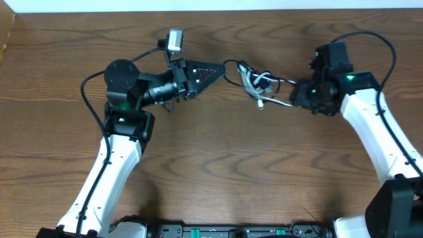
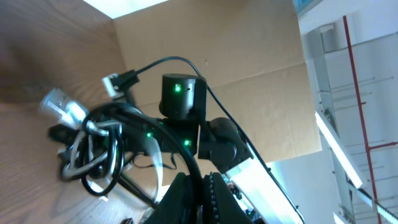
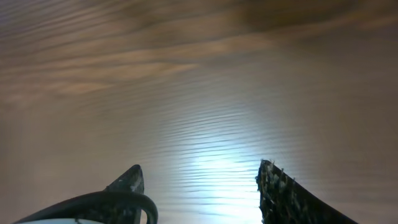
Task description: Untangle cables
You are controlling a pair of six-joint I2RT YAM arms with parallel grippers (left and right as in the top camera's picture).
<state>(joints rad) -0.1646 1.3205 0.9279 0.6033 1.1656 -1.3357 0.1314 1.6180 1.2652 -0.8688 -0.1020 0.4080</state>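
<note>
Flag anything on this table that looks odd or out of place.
The cables sit in one knotted black-and-white clump strung between the left hand and right hand, plugs sticking out. In the right wrist view a loop lies beside one finger, not between them.

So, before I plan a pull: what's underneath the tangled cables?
Bare wooden table shows through the loops of the cables; whatever lies directly beneath the knot is covered.

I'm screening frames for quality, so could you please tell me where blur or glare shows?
Overhead: evenly lit, right gripper blurred by motion, cables clear. Left wrist: cables close and blurred, bright areas top and right washed out. Right wrist: soft focus, glare patch on the table.
</note>
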